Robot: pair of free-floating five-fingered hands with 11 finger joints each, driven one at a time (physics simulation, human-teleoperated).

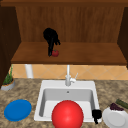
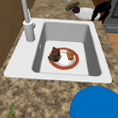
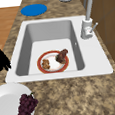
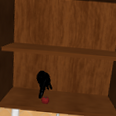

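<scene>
My left hand [image 1: 50, 37]: fingers straight, tips touching red apple [image 1: 55, 53] on shelf [image 1: 82, 53] | my right hand [image 1: 96, 115]: fingers relaxed, beside white plate [image 1: 115, 118].

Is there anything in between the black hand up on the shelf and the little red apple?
Nothing visible is in the way. The left hand hangs over the lower shelf with its fingers pointing down, their tips right at the little red apple. No other thing lies near them on that shelf.
</scene>
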